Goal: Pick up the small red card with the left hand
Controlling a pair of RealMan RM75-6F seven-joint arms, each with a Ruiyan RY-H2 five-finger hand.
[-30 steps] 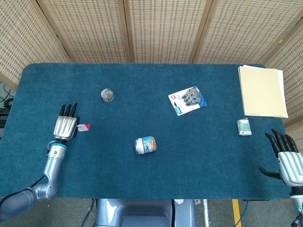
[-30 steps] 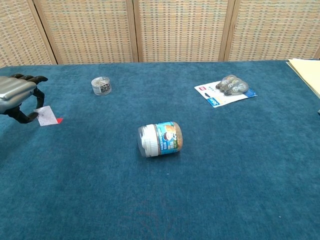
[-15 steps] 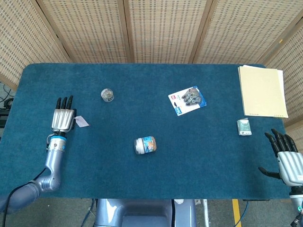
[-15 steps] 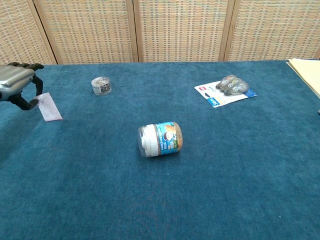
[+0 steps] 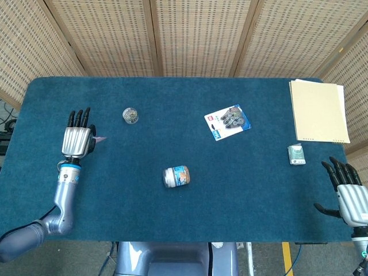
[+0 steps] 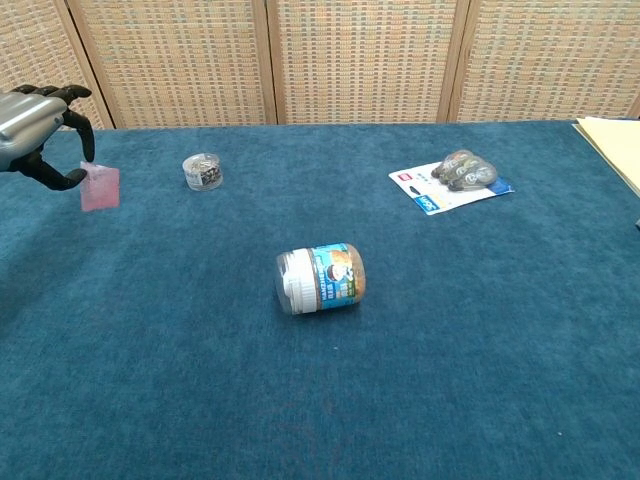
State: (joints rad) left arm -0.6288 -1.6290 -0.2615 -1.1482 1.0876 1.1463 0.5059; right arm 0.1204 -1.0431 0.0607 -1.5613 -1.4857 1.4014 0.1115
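You see both views evenly and brightly lit by soft, diffuse light, with no glare. Shadows on the blue desk (image 5: 190, 213) are faint, only a soft smudge beside the jar (image 6: 321, 279). Focus is sharp at the centre; the head view bends slightly toward its edges, and small far details look grainy.

Table contents: one small red card (image 6: 100, 187), one round clear container (image 5: 130, 115), one labelled jar lying sideways (image 5: 176, 176), one blister pack (image 5: 228, 122), one manila folder (image 5: 318, 111), one small green packet (image 5: 296, 154).
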